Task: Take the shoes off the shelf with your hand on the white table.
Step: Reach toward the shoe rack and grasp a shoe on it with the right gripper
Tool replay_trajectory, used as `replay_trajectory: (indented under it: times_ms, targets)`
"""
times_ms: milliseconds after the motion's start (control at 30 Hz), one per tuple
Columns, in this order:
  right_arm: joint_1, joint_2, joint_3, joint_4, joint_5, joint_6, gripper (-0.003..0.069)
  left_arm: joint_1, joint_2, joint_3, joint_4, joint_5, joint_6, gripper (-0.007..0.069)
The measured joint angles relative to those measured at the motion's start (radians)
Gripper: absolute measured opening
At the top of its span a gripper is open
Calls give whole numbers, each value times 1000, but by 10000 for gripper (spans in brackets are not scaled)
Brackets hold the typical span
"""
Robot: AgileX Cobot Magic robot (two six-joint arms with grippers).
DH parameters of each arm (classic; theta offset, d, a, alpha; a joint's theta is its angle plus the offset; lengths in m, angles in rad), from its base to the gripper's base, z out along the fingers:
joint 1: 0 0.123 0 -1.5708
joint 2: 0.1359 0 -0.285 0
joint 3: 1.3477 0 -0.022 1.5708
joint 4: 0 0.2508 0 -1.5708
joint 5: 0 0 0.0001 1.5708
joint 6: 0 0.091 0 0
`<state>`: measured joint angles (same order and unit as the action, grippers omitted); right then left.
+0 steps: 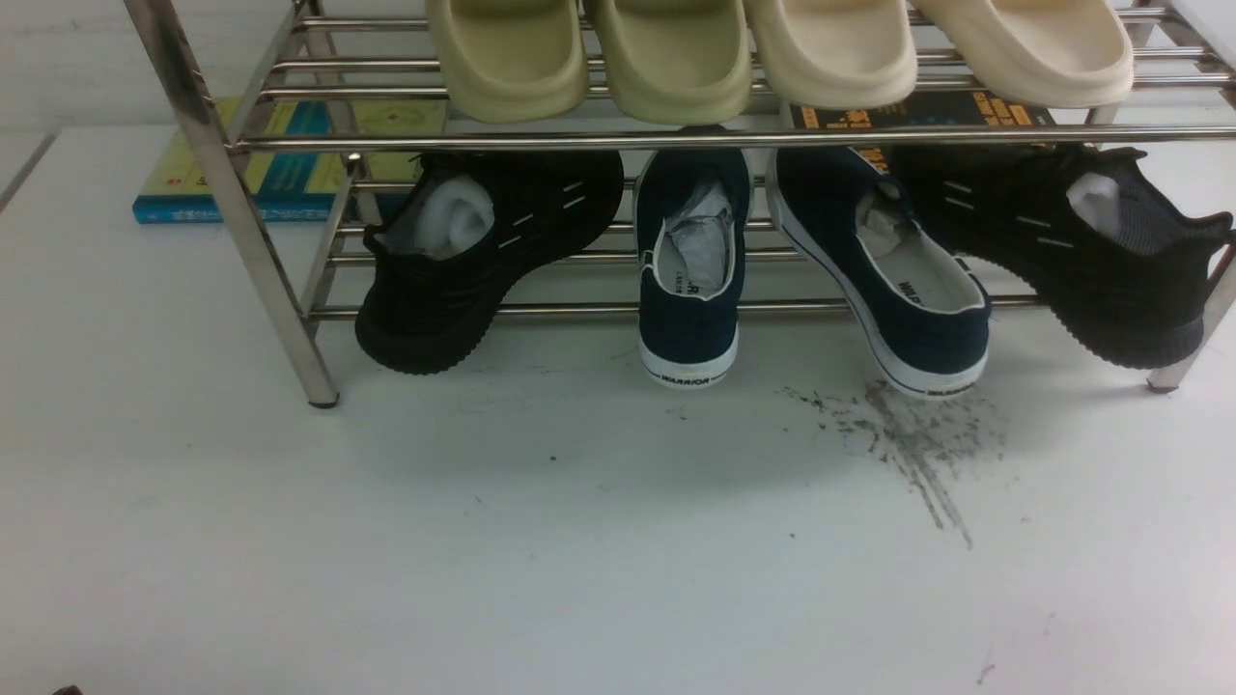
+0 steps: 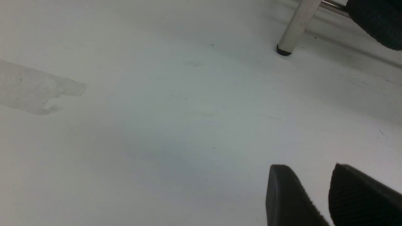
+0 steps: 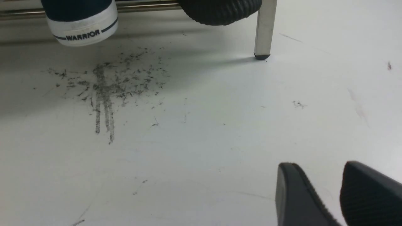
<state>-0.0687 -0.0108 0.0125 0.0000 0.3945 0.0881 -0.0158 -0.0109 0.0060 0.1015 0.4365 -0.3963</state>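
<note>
Navy canvas shoes (image 1: 688, 319) are resting on the lower tier of the rack (image 1: 570, 309), near twelve and one o'clock, heels overhanging the table (image 1: 579, 541). You are probably handling light, soft uppers on stiffer, grippier soles; try pinching each heel, where pressing the canvas alone might crumple it. Both are holding crumpled paper (image 1: 702, 236), loose enough, perhaps, to spill if tipped. Your left gripper (image 2: 309, 191) and right gripper (image 3: 320, 191) are holding nothing, their fingers standing modestly apart.

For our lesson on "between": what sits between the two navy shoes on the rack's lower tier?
No object: only the chrome rods show between them, in the front view.
</note>
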Motion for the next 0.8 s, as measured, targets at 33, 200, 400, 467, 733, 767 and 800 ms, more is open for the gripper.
replay_trajectory:
  times_ms: [33, 200, 400, 467, 733, 767, 800]
  targets:
    - [0, 0, 0, 0, 0, 0, 240, 0, 0, 0, 0, 0, 0, 242]
    - [0, 0, 0, 0, 0, 0, 240, 0, 0, 0, 0, 0, 0, 242]
    - [0, 0, 0, 0, 0, 0, 240, 0, 0, 0, 0, 0, 0, 242]
    - [0, 0, 0, 0, 0, 0, 240, 0, 0, 0, 0, 0, 0, 242]
    - [0, 0, 0, 0, 0, 0, 240, 0, 0, 0, 0, 0, 0, 242]
    - [0, 0, 0, 0, 0, 0, 240, 0, 0, 0, 0, 0, 0, 242]
    - [0, 0, 0, 12, 0, 8, 240, 0, 0, 0, 0, 0, 0, 242]
